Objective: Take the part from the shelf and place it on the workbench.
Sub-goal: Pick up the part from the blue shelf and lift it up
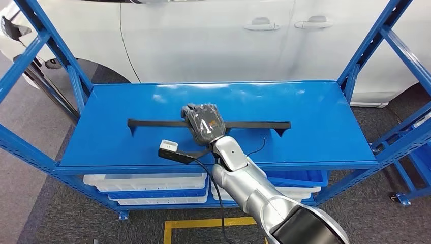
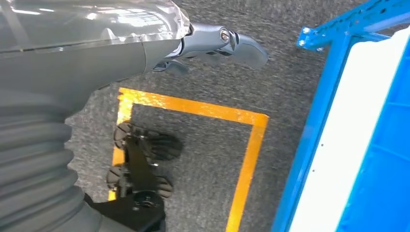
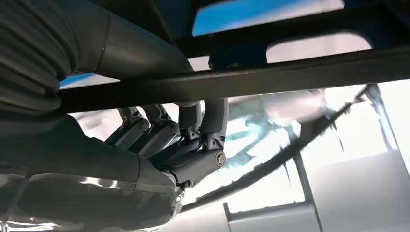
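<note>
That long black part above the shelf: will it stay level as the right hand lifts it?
Probably. The black part looks broad and rigid, with openings, likely light. The right hand sits near its middle, so it should balance, though a long panel may swing or tilt. Its fingers hook over it.

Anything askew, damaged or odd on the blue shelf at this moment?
Nothing stands out. The long black part is held up above the blue shelf, with the right robot hand over its middle and the fingers hooked around the panel. White and blue bins sit stacked underneath. The left robot hand hangs over the floor.
</note>
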